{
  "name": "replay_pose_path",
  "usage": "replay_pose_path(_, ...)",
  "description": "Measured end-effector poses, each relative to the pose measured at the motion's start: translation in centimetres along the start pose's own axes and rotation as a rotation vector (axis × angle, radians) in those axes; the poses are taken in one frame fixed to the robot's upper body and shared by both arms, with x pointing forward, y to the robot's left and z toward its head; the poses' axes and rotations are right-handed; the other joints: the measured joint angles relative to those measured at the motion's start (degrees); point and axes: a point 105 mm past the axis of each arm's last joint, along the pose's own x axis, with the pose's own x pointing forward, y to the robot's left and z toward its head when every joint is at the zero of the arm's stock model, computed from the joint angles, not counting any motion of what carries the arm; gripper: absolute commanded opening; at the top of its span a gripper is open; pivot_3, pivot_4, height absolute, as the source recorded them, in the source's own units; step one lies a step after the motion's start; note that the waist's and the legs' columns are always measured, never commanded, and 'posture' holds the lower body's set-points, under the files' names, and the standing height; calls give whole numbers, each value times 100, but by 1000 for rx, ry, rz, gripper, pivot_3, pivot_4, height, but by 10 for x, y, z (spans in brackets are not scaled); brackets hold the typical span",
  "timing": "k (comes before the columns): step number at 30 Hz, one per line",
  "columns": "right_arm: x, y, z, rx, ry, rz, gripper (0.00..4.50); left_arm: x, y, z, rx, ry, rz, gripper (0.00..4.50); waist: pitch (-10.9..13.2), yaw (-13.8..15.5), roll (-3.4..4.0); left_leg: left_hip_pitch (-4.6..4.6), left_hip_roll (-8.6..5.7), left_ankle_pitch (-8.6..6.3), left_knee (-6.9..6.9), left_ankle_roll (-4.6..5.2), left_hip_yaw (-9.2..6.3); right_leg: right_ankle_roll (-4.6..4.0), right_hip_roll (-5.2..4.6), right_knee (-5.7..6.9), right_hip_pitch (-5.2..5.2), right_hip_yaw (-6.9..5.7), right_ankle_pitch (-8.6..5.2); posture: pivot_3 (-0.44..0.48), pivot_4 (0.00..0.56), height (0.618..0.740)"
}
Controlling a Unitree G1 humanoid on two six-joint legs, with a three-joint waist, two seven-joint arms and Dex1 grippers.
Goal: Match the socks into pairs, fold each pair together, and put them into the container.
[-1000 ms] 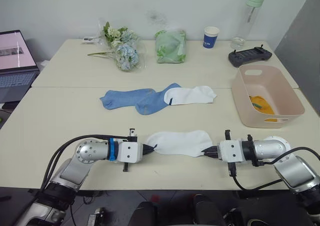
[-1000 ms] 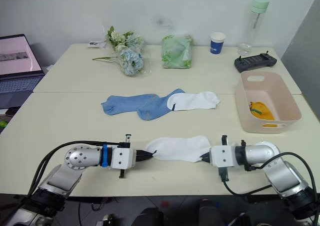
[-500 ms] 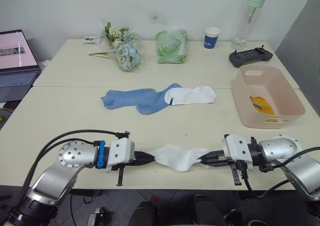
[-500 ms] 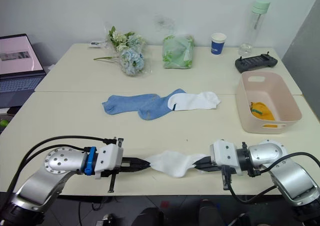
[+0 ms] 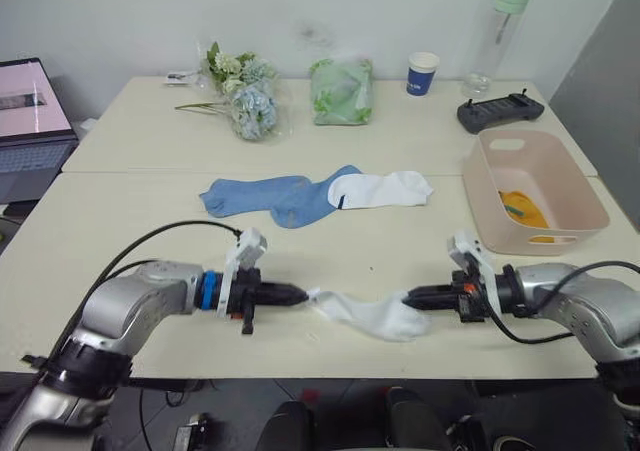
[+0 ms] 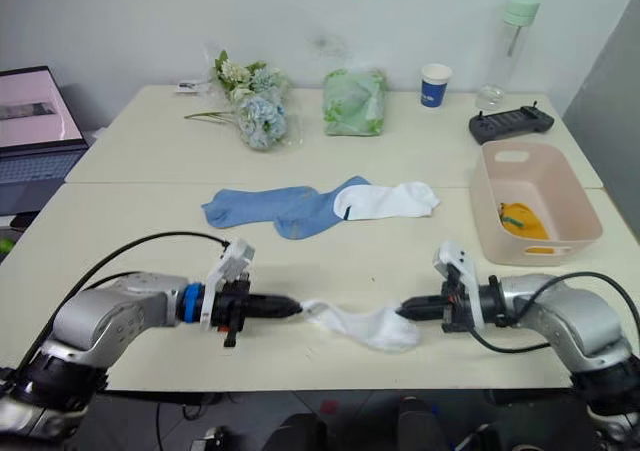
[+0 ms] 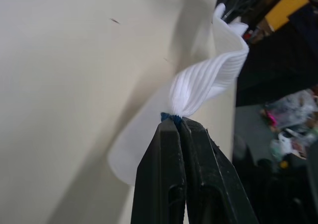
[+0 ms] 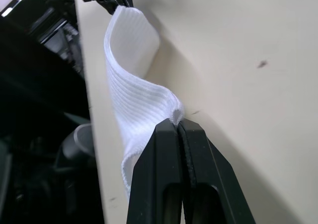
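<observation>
A soft white ankle sock [image 5: 365, 312] was pinched at opposite ends by the left gripper [image 5: 303, 294] and the right gripper [image 5: 408, 297], its sagging long axis running between them, parallel to the second white sock [image 5: 385, 188] lying beyond.

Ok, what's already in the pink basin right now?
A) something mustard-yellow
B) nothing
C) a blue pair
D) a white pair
A: a mustard-yellow item lies at the bottom of the pink basin, while the two blue socks and a white sock lie on the table, and both grippers are clamped on the other white sock.
</observation>
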Motion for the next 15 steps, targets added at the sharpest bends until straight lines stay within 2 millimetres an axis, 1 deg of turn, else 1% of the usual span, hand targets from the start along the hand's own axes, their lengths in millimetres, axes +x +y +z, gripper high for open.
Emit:
replay_pose_path(4,2,-16,1,-77,40,-53,24,5,8,-2,24,29,21,20,0,-15,0,-2,1,9,-1,-17,2,0,-1,-5,-5,2,0,0,150,740)
replay_pose_path(6,4,-21,3,-105,47,-65,24,7,11,-5,31,42,22,20,0,-10,0,-3,1,10,-1,-18,1,0,-1,-3,-4,2,0,0,150,740)
replay_pose_path(9,7,-28,5,-129,42,-79,24,9,21,-6,20,39,52,20,0,-6,0,-3,0,10,2,-18,-1,0,-1,2,-4,0,0,0,150,740)
replay_pose_path(11,9,-36,3,-139,42,-105,0,13,28,-2,-14,17,63,458,0,-7,0,-3,-2,10,3,-18,0,0,-2,3,-4,1,0,0,150,740)
replay_pose_path(13,9,-42,3,-154,42,-128,463,14,32,2,-27,1,72,940,0,-11,0,-5,-2,10,2,-19,1,1,-3,1,-7,1,0,0,150,740)
replay_pose_path(15,9,-44,5,-165,34,-137,1034,13,35,5,-47,-19,79,1562,0,-11,0,-6,-1,11,1,-20,-1,1,-3,-2,-8,1,0,0,150,740)
